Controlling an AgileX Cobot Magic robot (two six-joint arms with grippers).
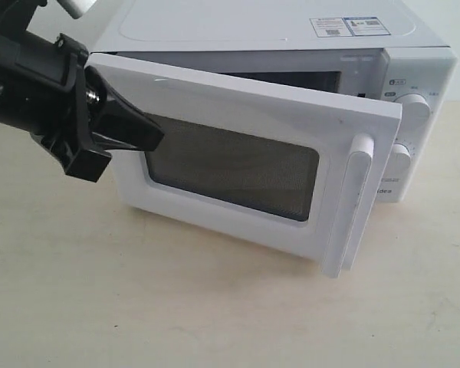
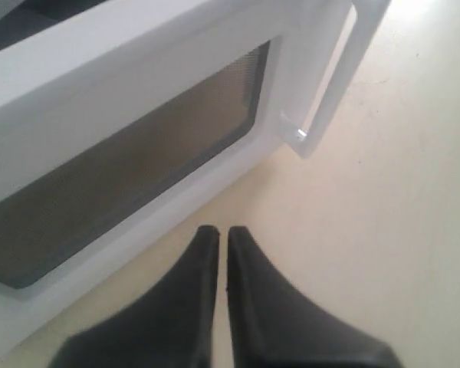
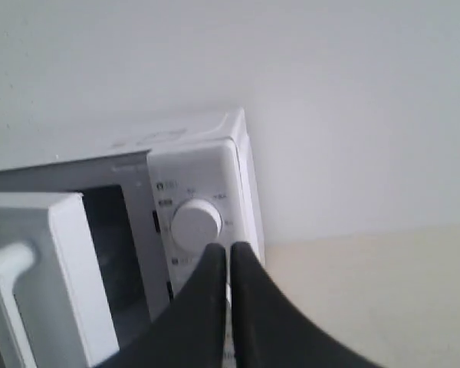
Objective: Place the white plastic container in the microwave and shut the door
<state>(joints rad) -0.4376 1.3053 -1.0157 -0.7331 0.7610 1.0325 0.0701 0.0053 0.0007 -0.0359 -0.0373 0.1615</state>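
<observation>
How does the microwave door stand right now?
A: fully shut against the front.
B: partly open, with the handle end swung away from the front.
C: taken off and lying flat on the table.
B: the door angles out from the microwave, its handle end well off the front, and the dark cavity shows behind its top edge.

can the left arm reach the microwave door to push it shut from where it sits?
Probably yes. The left gripper, jaws shut, sits right by the outer face of the door, next to its window, with nothing between them. The door stands ajar. Whether the tips already touch it is unclear.
</observation>
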